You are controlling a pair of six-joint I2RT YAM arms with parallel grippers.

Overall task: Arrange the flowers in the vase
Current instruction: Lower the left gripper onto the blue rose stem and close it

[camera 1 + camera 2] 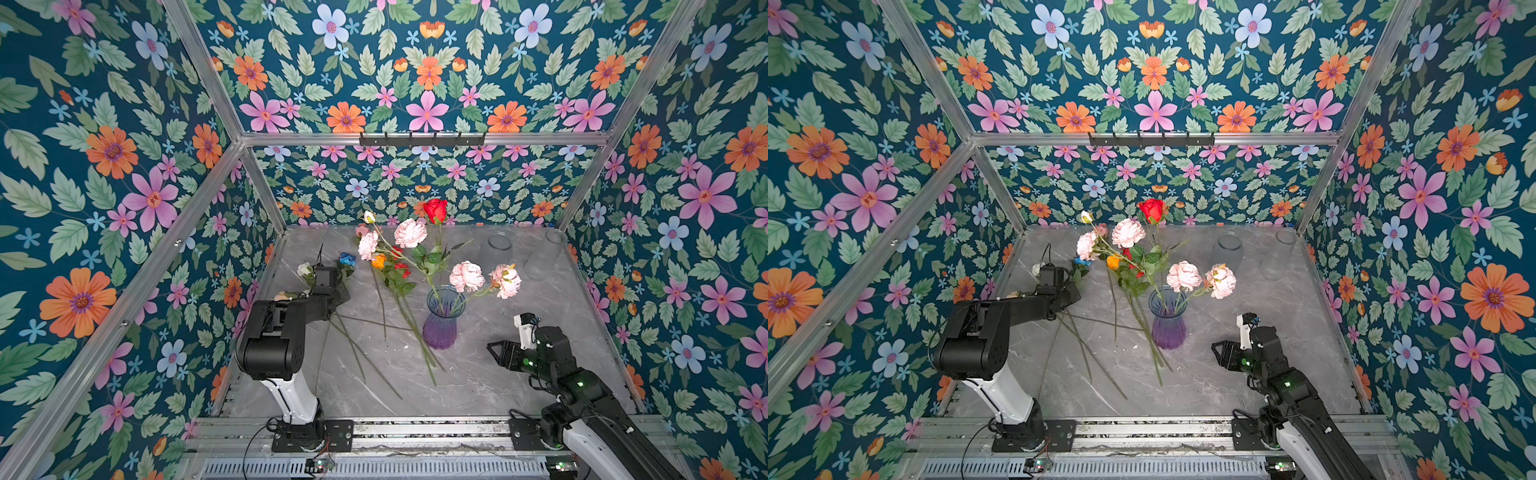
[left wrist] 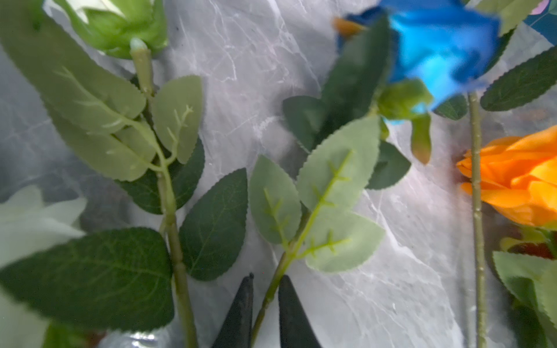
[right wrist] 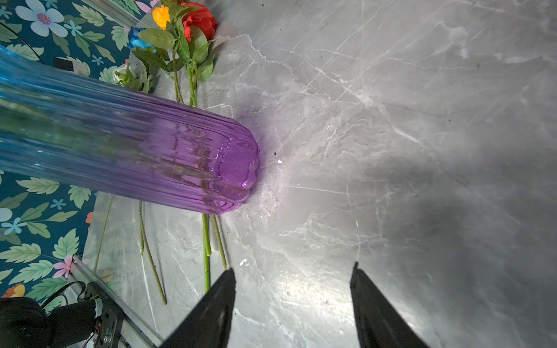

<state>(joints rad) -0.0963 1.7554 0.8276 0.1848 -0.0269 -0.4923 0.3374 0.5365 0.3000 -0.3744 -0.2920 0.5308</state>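
The ribbed vase (image 1: 442, 320) (image 1: 1168, 322) (image 3: 150, 144), blue at the top and purple at the base, stands mid-table. It holds a red rose (image 1: 435, 210) and four pink carnation blooms. Other flowers lie loose to its left: an orange rose (image 2: 518, 177), a white rose (image 2: 114, 24) and a blue rose (image 1: 347, 259) (image 2: 437, 45). My left gripper (image 1: 343, 291) (image 2: 266, 278) is low over these, jaws part open around the blue rose's stem just below its leaves. To the right of the vase, my right gripper (image 1: 492, 349) (image 3: 293, 266) hangs open and empty.
Two clear glass jars (image 1: 496, 249) (image 1: 548, 253) stand at the back right of the grey marble table (image 1: 528, 390). Long stems fan out across the table in front of and left of the vase. Flowered walls close in three sides; a black hook rail (image 1: 422, 139) hangs overhead.
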